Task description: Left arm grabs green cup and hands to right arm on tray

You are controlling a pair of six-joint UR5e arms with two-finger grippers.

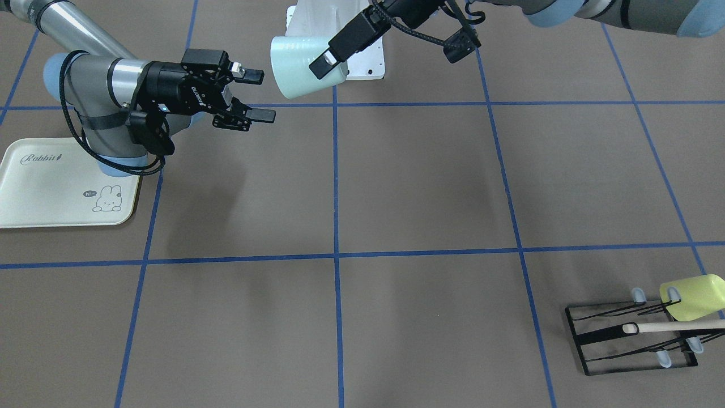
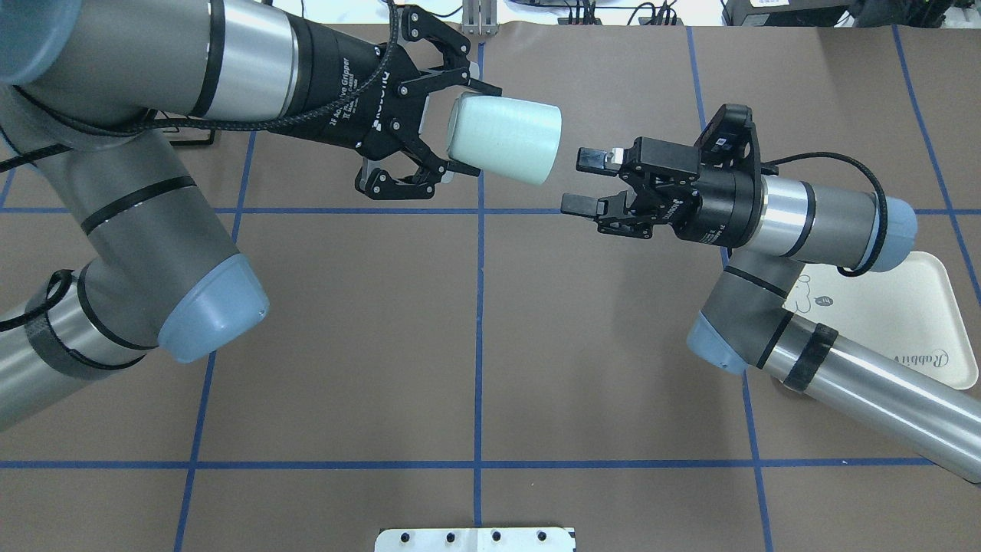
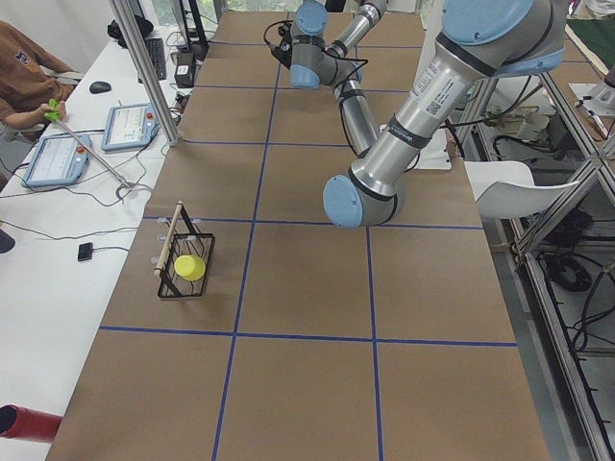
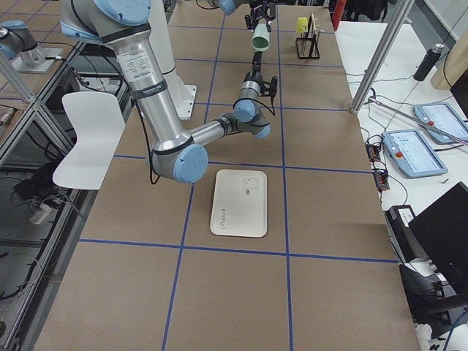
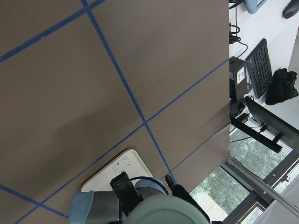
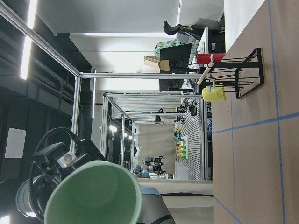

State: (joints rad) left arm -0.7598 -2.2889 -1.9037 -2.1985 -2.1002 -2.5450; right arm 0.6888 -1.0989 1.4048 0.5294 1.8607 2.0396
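My left gripper is shut on the green cup and holds it on its side in the air, mouth towards the right arm. In the front view the cup hangs near the table's robot side. My right gripper is open and empty, its fingertips a short gap from the cup's rim and not touching it; it also shows in the front view. The right wrist view looks into the cup's open mouth. The cream tray lies empty under the right arm, also in the front view.
A black wire rack with a wooden bar holds a yellow-green cup at the table's far edge, on my left. A white mounting plate sits at the robot's base. Blue tape lines cross the brown table.
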